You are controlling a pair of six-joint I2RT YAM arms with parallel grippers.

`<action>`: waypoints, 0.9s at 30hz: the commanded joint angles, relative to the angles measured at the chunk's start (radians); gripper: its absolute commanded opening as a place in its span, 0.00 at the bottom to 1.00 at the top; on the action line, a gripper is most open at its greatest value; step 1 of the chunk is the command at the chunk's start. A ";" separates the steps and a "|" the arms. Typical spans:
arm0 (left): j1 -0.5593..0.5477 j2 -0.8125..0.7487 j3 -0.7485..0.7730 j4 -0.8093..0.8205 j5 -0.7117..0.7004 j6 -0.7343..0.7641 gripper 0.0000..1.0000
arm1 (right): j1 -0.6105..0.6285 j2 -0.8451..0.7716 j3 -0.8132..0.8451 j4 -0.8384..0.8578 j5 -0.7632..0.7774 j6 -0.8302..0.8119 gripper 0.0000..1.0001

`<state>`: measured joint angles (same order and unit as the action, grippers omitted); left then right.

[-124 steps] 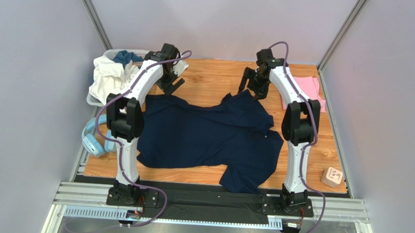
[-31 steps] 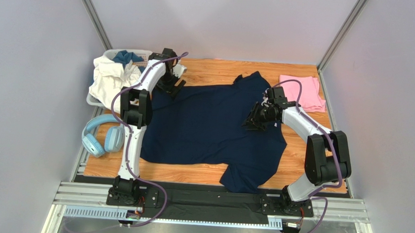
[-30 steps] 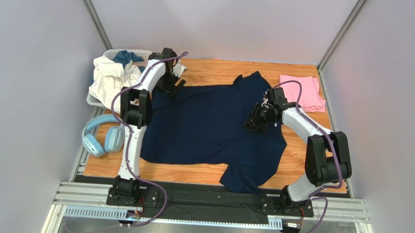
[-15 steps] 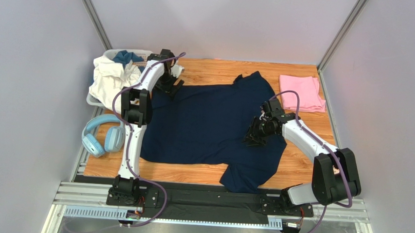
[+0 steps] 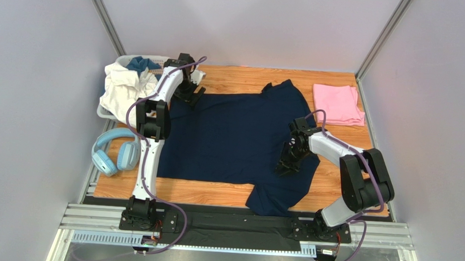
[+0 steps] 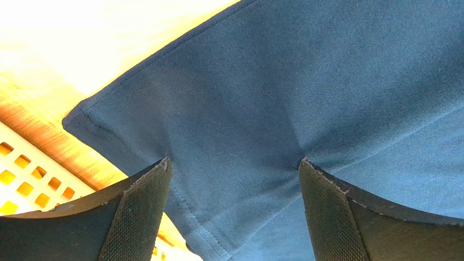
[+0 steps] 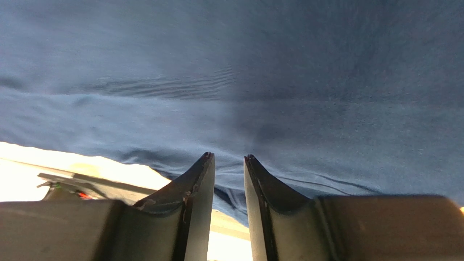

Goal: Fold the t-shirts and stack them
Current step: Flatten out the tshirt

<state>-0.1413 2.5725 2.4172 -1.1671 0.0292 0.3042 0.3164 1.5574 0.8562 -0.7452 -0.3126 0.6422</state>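
Left wrist: left pincer (image 6: 234, 160) spread wide (empty), touching navy t-shirt (image 6: 327, 70).

The left arm (image 5: 148, 140) and right arm (image 5: 332, 148) have white shells between bulky black joint housings. A purple cable (image 5: 131, 107) loops along each, down to black base plates (image 5: 152, 220). The left gripper (image 6: 234, 160) has black fingers with mesh-textured pads (image 6: 136, 217). The right gripper (image 7: 227, 156) shows smooth black wedges.
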 commanded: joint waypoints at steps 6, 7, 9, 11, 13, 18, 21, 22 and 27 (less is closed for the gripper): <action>0.020 0.020 0.008 0.057 -0.026 0.015 0.92 | 0.033 0.029 -0.057 -0.029 0.004 -0.016 0.33; 0.023 0.020 0.008 0.063 -0.026 0.019 0.92 | 0.035 0.027 -0.062 -0.036 0.001 -0.019 0.33; 0.025 0.020 0.011 0.069 -0.054 0.021 0.92 | 0.039 0.015 -0.072 -0.051 -0.002 -0.022 0.33; 0.031 0.021 0.014 0.080 -0.052 0.022 0.92 | 0.041 0.003 -0.089 -0.062 -0.005 -0.027 0.33; 0.037 0.026 0.019 0.084 -0.051 0.022 0.92 | 0.041 -0.008 -0.103 -0.080 -0.006 -0.035 0.33; 0.046 0.032 0.026 0.109 -0.058 0.032 0.92 | 0.043 -0.045 -0.106 -0.128 0.007 -0.049 0.33; 0.054 0.029 0.026 0.136 -0.057 0.030 0.92 | 0.041 -0.062 -0.108 -0.149 0.018 -0.056 0.33; 0.057 0.028 0.028 0.147 -0.057 0.029 0.92 | 0.041 -0.063 -0.106 -0.152 0.018 -0.062 0.33; 0.059 0.009 0.037 0.207 -0.016 0.027 0.92 | 0.041 -0.077 -0.106 -0.161 0.021 -0.059 0.33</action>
<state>-0.1013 2.5725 2.4172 -1.0645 0.0261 0.3115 0.3523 1.5181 0.7502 -0.8768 -0.3122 0.5968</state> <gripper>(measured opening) 0.918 0.327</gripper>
